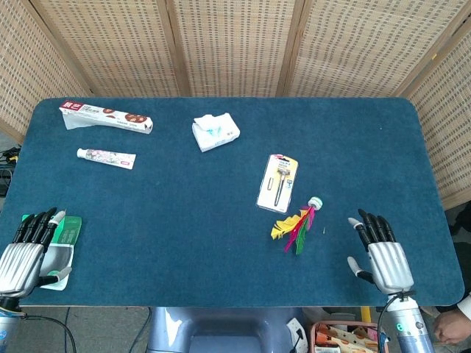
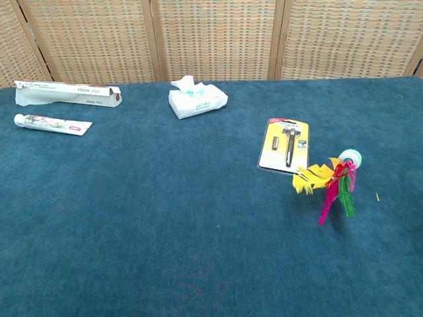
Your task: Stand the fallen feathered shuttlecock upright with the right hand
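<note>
The feathered shuttlecock (image 1: pixel 298 222) lies on its side on the blue table, its white base toward the far right and its yellow, pink and green feathers fanned toward me; the chest view shows the shuttlecock (image 2: pixel 330 181) at the right. My right hand (image 1: pixel 380 254) hovers at the table's near right edge, open and empty, fingers stretched forward, a short way right of the shuttlecock. At the near left corner my left hand (image 1: pixel 26 254) hovers open, beside a green packet (image 1: pixel 62 239). Neither hand shows in the chest view.
A yellow razor card (image 1: pixel 278 182) lies just behind the shuttlecock. A tissue pack (image 1: pixel 215 132) sits mid-back; a long box (image 1: pixel 105 116) and a toothpaste tube (image 1: pixel 106 157) lie at the back left. Woven screens stand behind the table (image 1: pixel 184 220).
</note>
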Tool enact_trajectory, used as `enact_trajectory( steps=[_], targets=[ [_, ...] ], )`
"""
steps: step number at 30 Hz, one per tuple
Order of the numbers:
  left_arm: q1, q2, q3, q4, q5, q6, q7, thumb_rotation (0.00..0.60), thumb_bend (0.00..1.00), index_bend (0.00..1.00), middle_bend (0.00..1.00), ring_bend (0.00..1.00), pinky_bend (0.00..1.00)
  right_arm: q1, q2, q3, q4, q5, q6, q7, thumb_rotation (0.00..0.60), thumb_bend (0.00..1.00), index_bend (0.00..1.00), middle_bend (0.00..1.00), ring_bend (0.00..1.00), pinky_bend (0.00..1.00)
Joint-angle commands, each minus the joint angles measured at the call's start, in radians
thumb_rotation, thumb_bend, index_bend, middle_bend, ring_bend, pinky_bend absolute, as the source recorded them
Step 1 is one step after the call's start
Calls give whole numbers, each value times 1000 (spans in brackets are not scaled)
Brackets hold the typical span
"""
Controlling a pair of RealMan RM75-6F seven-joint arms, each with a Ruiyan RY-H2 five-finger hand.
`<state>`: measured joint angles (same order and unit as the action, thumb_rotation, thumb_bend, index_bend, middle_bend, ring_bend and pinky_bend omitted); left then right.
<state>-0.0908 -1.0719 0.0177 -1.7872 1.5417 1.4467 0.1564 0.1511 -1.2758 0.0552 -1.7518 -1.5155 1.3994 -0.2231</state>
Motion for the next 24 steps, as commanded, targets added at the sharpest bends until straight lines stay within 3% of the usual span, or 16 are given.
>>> enact_trajectory(
  steps=[1,13,24],
  targets=[
    [-1,1,0,0,2,0,-5,600,0,0,0,0,0,59,-23,34,-42,4,-65,10,600,299,194,0,0,0],
    [-6,3,1,5,-1,-15,-25,600,0,0,0,0,0,237,-219,130,-76,160,-238,-180,600,299,318,0,0,0],
    [-7,6,4,7,5,-15,-44,600,0,0,0,0,0,312,-344,137,-21,243,-261,-318,600,299,360,5,0,0]
  ],
)
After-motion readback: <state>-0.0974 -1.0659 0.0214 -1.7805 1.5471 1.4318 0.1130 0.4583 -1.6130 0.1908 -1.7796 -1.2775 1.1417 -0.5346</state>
